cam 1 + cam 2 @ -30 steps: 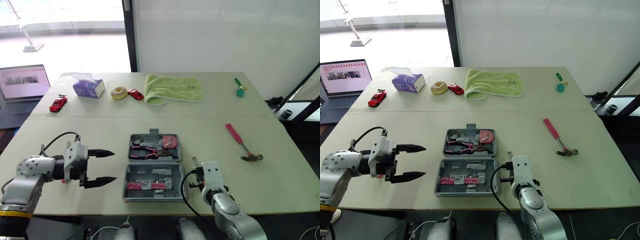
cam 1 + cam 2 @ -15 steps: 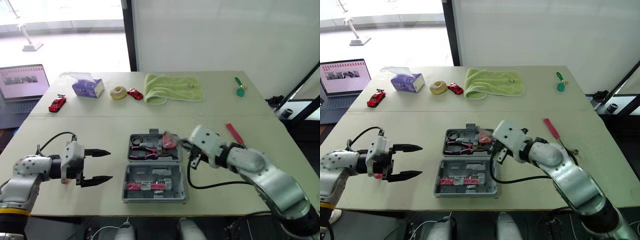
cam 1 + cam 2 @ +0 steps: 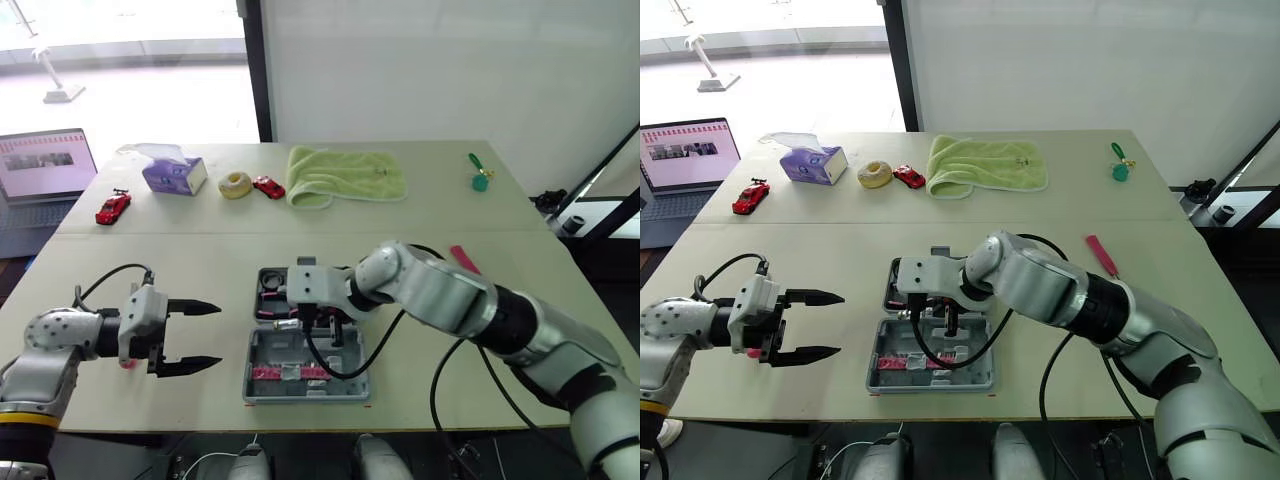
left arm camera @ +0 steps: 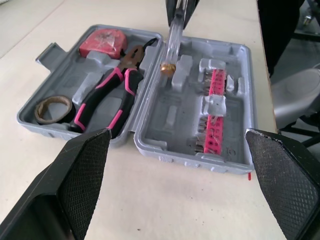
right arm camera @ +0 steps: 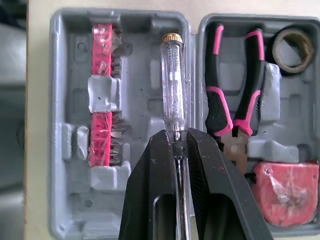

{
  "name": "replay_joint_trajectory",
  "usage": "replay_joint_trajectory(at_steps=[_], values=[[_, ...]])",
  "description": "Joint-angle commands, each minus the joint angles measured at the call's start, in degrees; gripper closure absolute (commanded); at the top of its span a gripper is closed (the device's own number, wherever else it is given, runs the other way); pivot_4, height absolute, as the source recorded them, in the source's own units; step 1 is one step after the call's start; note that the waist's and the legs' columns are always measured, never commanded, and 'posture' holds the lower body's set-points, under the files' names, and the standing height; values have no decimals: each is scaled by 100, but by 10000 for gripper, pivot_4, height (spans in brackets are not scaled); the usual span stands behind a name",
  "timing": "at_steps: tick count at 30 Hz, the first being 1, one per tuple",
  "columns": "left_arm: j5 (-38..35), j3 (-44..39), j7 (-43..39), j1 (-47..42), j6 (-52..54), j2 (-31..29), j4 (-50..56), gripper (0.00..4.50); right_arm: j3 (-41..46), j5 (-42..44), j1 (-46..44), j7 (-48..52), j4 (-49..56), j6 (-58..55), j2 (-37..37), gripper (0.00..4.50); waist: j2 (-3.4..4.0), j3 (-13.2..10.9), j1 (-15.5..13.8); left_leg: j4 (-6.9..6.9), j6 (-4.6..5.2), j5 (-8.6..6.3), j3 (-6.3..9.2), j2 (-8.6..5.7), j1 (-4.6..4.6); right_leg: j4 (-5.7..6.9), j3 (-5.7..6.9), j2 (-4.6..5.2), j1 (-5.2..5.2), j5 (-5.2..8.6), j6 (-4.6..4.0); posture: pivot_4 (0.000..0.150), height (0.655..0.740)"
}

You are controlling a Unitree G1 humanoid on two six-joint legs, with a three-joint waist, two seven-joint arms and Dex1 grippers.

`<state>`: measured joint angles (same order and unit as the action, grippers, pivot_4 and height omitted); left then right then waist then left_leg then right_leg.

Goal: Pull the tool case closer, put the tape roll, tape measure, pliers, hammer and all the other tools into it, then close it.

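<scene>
The right hand has swung from the surface's front edge over the open grey plastic tool case at mid-front, clamped on a clear-handled, brass-capped screwdriver, likely stowed next. The left hand waits, fingers apart. The pink-handled hammer is still outside the case.

Readable text: you will find none.
Laptop screen: rows too small to read.
Tissue box: print illegible.
</scene>
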<state>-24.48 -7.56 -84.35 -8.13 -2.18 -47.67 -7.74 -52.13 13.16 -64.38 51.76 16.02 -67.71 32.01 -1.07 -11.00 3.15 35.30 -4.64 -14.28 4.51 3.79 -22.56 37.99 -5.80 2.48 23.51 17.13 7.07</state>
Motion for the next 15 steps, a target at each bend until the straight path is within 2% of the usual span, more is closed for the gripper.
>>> replay_joint_trajectory(at_steps=[1,10,15], values=[[-127,-125,-36,54,-109,-16,126,0,-184,-187,-145,56,-229,58,-249,44896,0,0,29,2,0,0,0,0,0,0,0,0,0,0,0,1500,7400],[-100,-105,38,76,-85,-62,270,0,-206,-532,-73,-133,-1028,228,-1058,44896,1,0,102,1,0,0,3,0,2,9,0,-3,4,0,0,1500,7400],[-112,-114,74,76,10,-97,389,0,-229,-587,41,-113,-1066,263,-1161,44896,0,0,84,1,0,0,3,0,1,9,0,-2,3,0,0,1500,7400]])
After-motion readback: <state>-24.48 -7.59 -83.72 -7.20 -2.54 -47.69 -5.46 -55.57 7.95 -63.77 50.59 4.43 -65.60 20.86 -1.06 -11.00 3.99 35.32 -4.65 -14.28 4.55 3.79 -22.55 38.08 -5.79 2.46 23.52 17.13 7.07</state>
